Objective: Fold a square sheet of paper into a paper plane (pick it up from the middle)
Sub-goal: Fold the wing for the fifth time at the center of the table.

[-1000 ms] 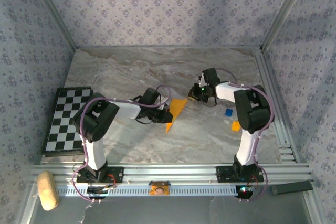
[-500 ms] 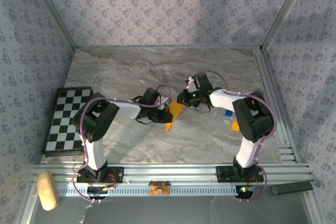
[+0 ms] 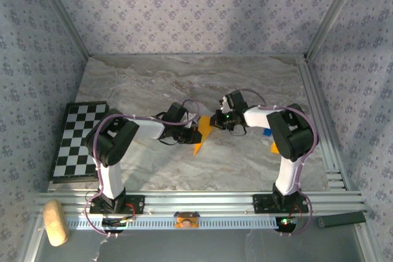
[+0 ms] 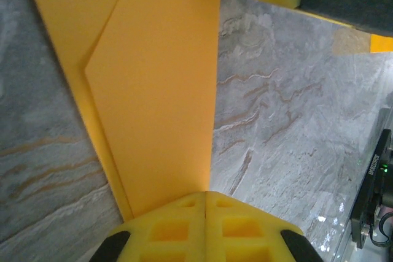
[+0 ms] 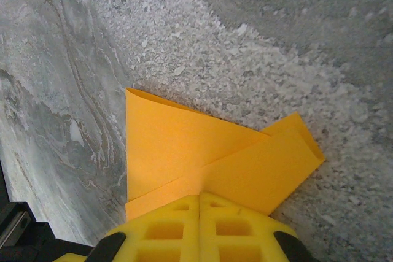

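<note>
Grey-and-tan marbled tabletop (image 3: pixel 184 84) is filling the floor of a small booth. Walls papered in pale lilac floral print (image 3: pixel 184 10) are closing it in on the left, far and right sides. Ribbed aluminium rails (image 3: pixel 202 200) are running along the near edge, carrying both arm bases.

- Black-and-white chequered board (image 3: pixel 77 139) is lying flat at the left edge of the table.
- Tan cork-like block (image 3: pixel 55 222) is sitting below the rails at the near left.
- Tiny blue bit (image 3: pixel 267 131) and tiny orange bit (image 3: pixel 274 147) are lying right of centre, close to the right arm.

Thin orange-yellow paper (image 3: pixel 202 133), folded into a narrow pointed shape, is lying flat on the marble at table centre, point toward the near side. In the left wrist view its layers (image 4: pixel 159 90) are overlapping with a straight edge on the right. The right wrist view is showing a folded flap across it (image 5: pixel 178 145).

Left gripper (image 3: pixel 195 134) is meeting the paper from the left, its yellow fingers (image 4: pixel 184 213) pressed together with the tips on the sheet. Right gripper (image 3: pixel 215 121) is meeting the far end, jaws together too, fingertips (image 5: pixel 178 213) at the fold. I cannot tell whether either one is pinching a layer or only bearing down on it.
</note>
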Tool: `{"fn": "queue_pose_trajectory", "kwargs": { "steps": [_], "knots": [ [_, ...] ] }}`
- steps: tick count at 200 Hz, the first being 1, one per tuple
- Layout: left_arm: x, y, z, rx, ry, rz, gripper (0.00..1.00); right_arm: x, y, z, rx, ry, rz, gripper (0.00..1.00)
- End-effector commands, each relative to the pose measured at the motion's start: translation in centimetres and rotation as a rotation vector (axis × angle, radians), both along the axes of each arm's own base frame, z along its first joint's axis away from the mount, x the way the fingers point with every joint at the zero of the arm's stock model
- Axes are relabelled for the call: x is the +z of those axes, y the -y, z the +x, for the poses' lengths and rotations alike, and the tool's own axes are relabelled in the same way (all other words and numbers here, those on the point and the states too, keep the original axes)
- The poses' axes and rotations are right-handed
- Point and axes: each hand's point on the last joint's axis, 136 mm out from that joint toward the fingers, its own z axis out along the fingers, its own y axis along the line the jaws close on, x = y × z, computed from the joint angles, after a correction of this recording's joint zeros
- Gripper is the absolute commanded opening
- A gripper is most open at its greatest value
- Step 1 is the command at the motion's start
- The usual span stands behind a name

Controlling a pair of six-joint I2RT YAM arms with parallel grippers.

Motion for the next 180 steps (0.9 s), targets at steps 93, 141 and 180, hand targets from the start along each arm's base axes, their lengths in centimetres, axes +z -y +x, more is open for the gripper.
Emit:
{"fn": "queue_pose_trajectory", "kwargs": {
  "steps": [93,141,180],
  "knots": [
    [4.1,1.9,2.2,0.061,-0.079,-0.019,0.09,-4.1,2.7,-1.4,-0.097,-0.134,-0.119,0.00],
    [3.4,3.0,2.2,0.039,-0.093,-0.018,0.11,-3.8,2.8,-1.4,-0.100,-0.130,-0.121,0.00],
    [2.2,3.5,2.9,0.049,-0.081,0.037,0.12,-3.9,2.8,-1.5,-0.099,-0.134,-0.121,0.00]
  ]
}}
